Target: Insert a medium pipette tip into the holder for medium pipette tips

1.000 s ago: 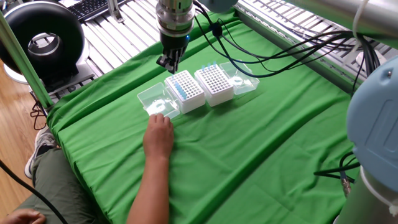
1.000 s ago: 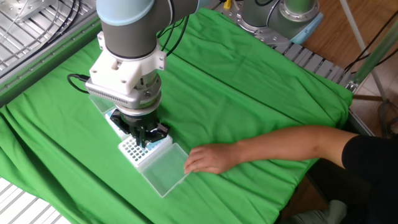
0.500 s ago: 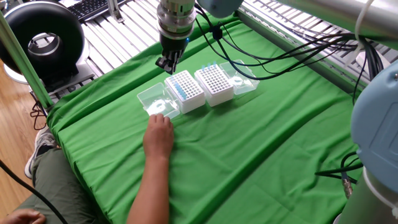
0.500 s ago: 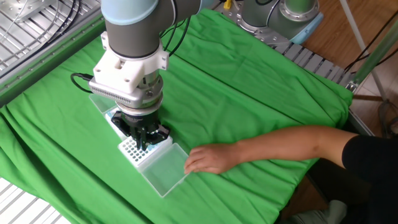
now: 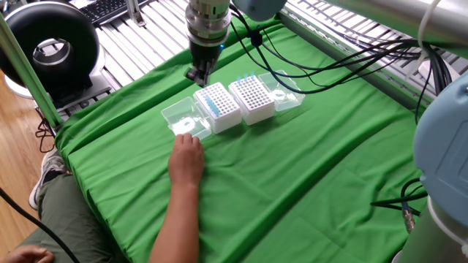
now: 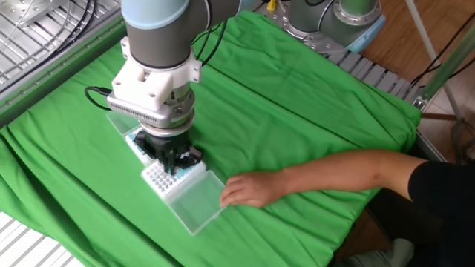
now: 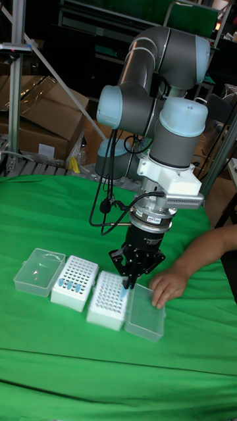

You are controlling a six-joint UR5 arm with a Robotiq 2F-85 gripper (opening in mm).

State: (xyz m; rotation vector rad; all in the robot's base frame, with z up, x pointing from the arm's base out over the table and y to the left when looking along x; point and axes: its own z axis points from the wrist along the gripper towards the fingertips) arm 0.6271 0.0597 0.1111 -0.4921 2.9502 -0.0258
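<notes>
Holder [image 7: 107, 300] just beneath claw [image 7: 130, 281]

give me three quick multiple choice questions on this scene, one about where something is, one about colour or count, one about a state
1. Where does the person's hand rest?
A. beside the clear lid
B. on the keyboard
C. on the robot arm

2. What colour is the cloth?
A. blue
B. green
C. white

3. How many white tip racks stand there?
A. one
B. four
C. two

Key: 1 A, it lies by the clear lid. 2 B, green all over. 3 C, near rack under the gripper, far rack alongside.
</notes>
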